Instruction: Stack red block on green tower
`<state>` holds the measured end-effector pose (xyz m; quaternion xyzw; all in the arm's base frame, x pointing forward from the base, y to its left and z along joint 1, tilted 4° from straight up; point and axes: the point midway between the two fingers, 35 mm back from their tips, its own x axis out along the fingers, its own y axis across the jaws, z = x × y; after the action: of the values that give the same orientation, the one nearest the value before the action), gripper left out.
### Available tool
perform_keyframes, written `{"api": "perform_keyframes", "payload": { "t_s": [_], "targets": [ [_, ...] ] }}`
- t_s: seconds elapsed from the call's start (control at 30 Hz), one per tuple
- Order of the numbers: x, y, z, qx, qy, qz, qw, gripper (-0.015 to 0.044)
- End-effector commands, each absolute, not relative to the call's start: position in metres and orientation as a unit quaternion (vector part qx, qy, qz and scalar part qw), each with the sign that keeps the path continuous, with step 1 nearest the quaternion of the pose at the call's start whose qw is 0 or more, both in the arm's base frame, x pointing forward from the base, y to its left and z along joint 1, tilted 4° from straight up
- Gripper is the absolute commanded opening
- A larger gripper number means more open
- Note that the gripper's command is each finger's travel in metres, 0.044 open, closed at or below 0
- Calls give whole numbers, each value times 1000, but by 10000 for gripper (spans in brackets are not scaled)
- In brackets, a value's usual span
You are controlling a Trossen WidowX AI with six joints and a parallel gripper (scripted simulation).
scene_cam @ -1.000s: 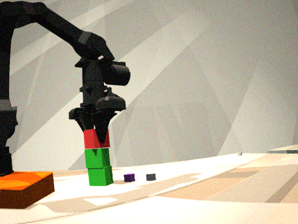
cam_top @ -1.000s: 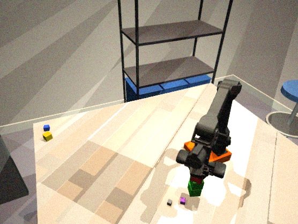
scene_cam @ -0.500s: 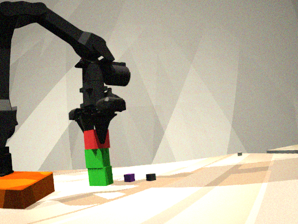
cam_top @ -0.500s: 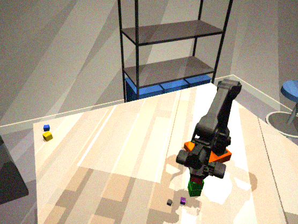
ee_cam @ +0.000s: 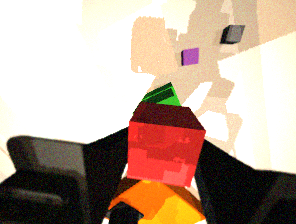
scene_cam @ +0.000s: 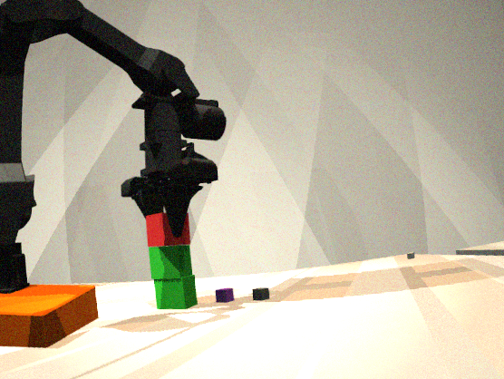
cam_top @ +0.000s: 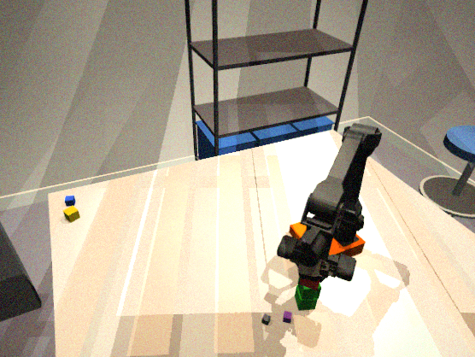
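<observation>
- Pretty far along, I'd say: the matte red cube-shaped block (scene_cam: 162, 230) sits right on top of the green tower of two stacked cubes (scene_cam: 173, 276), faces looking flush from the side view.
- The black parallel-jaw gripper (scene_cam: 169, 217) is clamped on the red block from above, so the block isn't resting on its own yet.
- What's left, as I read it: let go gently and lift straight up without nudging anything.
- The tower stands upright directly under the gripper, on the pale, streaky-lit desk (scene_cam: 363, 326).
- Everything looks hard-edged and flat-coloured, no gloss, which should stack fine but slide if bumped.
- Just beyond the tower's foot, away from the arm's base, lie a small purple cube (scene_cam: 224, 295) and a small dark grey cube (scene_cam: 260, 294), both apart from the tower.
- The orange wedge-sided base plate (scene_cam: 45, 313) sits behind the gripper, under the arm.
</observation>
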<state>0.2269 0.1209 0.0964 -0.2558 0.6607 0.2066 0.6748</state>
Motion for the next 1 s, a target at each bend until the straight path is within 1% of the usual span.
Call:
{"api": "perform_keyframes", "payload": {
  "t_s": [0.0, 0.37, 0.97],
  "targets": [
    [227, 121, 96, -256, 661, 207, 675, 157],
    [227, 121, 96, -256, 661, 207, 675, 440],
    [227, 121, 96, -256, 661, 207, 675, 440]
  ]
}}
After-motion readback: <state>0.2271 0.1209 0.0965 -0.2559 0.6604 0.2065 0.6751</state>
